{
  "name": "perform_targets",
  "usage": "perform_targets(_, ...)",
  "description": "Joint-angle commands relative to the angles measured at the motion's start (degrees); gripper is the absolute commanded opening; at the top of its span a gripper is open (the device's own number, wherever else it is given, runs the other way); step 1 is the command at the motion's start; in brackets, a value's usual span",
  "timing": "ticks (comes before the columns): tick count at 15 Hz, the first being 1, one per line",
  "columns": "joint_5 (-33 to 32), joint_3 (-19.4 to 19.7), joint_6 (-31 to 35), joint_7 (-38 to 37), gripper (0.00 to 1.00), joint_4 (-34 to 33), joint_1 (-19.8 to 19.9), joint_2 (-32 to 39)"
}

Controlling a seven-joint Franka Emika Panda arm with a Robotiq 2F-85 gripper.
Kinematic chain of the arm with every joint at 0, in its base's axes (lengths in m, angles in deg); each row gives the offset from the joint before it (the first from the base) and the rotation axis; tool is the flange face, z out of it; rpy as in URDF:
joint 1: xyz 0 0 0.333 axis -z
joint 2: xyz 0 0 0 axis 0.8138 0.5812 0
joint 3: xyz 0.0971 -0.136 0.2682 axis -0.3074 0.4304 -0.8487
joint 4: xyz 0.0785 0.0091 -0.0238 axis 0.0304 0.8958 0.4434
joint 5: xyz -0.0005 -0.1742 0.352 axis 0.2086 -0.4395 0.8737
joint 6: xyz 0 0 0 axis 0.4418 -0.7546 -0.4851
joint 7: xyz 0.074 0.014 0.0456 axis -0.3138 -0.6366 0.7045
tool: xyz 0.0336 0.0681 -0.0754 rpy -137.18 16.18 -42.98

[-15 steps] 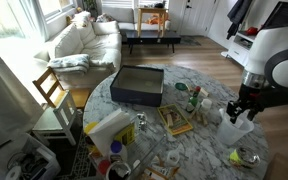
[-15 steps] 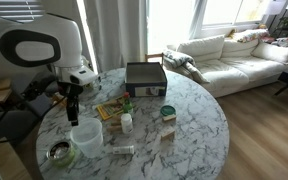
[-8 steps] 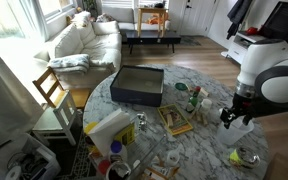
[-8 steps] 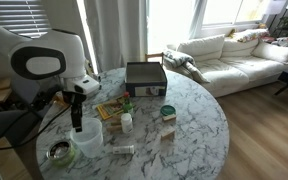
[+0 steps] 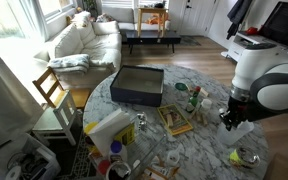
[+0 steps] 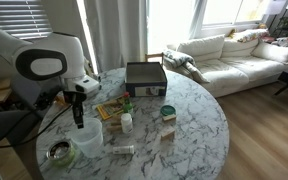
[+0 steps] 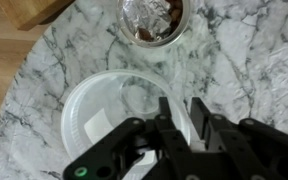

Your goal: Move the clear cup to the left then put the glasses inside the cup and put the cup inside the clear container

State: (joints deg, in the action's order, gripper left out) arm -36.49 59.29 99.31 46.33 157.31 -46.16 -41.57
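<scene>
Right now the claw (image 7: 184,120) stands over the clear cup (image 7: 104,120), which sits upright on the marble counter (image 7: 249,60) near its edge, close to a small clear tub (image 7: 154,20). From the wrist view one finger is inside the cup and the other outside, with the whitish rim between them. The claw is still closing on the cup's wall, with a gap left between its fingers. In an exterior view the arm comes straight down onto the cup (image 6: 86,142), well apart from the dark box (image 6: 145,77) across the counter. Judging by this, the step in hand is the first one, shifting the cup to the left. The main risk lies in the grip itself. A thin plastic wall held at one spot on the rim can flex or slip, so the cup may tilt, swing or drop out when lifted, and squeezing harder could buckle the rim. If the cup is dragged rather than lifted, it could catch on the marble, tip, or knock the tub, and the counter's edge is close on that side.
</scene>
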Motion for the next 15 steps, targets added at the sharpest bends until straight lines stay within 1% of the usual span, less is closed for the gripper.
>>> perform_targets(1, 4.9, -1.0, -3.1, 2.3, 0.01, -1.4, -2.7, -0.7)
perform_targets(4, 11.3, -2.2, -7.8, 5.7, 0.00, -4.1, -5.8, -1.0)
perform_targets(6, 13.8, -3.3, -10.5, 7.2, 0.01, -6.7, -7.7, -0.7)
perform_targets(8, 15.0, -4.6, -11.8, 8.1, 0.01, -8.9, -9.3, 0.6)
perform_targets(10, 14.6, -6.0, -12.1, 7.8, 0.01, -10.7, -10.6, 1.8)
perform_targets(11, 13.7, -6.9, -11.5, 7.7, 0.01, -11.4, -11.2, 2.6)
perform_targets(13, 14.0, -8.1, -10.8, 8.6, 0.01, -12.5, -12.5, 4.1)
perform_targets(15, 12.3, -9.0, -10.4, 8.0, 0.01, -12.8, -13.1, 5.6)
